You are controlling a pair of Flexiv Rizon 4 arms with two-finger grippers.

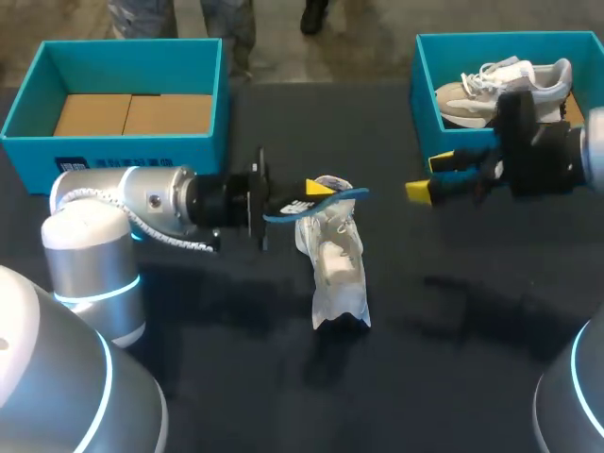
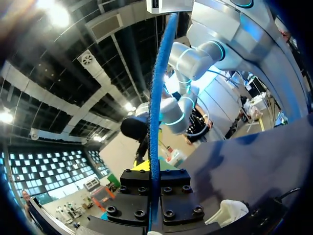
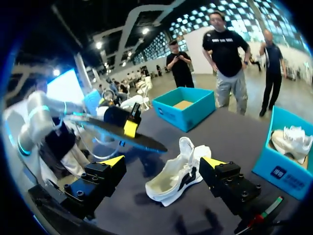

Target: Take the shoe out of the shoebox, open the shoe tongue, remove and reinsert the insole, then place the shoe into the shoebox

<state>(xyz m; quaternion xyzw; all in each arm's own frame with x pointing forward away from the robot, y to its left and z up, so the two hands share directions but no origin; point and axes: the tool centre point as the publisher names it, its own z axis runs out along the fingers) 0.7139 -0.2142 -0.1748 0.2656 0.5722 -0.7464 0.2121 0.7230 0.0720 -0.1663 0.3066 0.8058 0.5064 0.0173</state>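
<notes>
A white shoe (image 1: 335, 260) lies on the dark table, its opening toward the near side; it also shows in the right wrist view (image 3: 178, 174), ahead of and below the open fingers. My left gripper (image 1: 311, 193) is shut on a blue insole (image 1: 326, 200), held on its edge well above the table. The left wrist view shows this insole (image 2: 155, 122) edge-on, running out from between the left gripper (image 2: 154, 183) fingers. My right gripper (image 1: 430, 176) stands open to the right of the shoe, holding nothing. In its own view the right gripper (image 3: 164, 161) faces the insole (image 3: 122, 134) and the left gripper (image 3: 128, 122).
An empty teal shoebox (image 1: 212, 90) with a cardboard floor stands at the back left, also seen as the teal box (image 3: 188, 105) beyond the shoe. A second teal box (image 1: 425, 85) at the back right holds another white shoe (image 1: 500, 85).
</notes>
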